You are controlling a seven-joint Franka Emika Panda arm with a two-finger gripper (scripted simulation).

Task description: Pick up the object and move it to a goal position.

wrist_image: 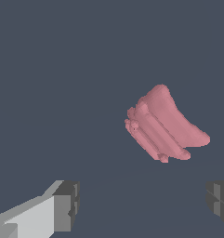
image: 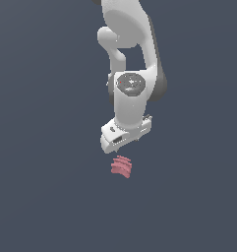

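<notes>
The exterior view shows the white arm point(image: 132, 74) reaching down, its end effector point(image: 121, 145) hanging just above the pink ribbed lump point(image: 121, 167), which lies on the plain dark grey floor point(image: 41, 197). The fingers are hidden there. The wrist view shows them: one dark grey fingertip point(wrist_image: 69, 205) on a white finger, then the lump point(wrist_image: 164, 124) with its layered ridges, then the other fingertip point(wrist_image: 219, 201). The end effector point(wrist_image: 143, 202) is spread wide, apart from the lump, gripping nothing.
</notes>
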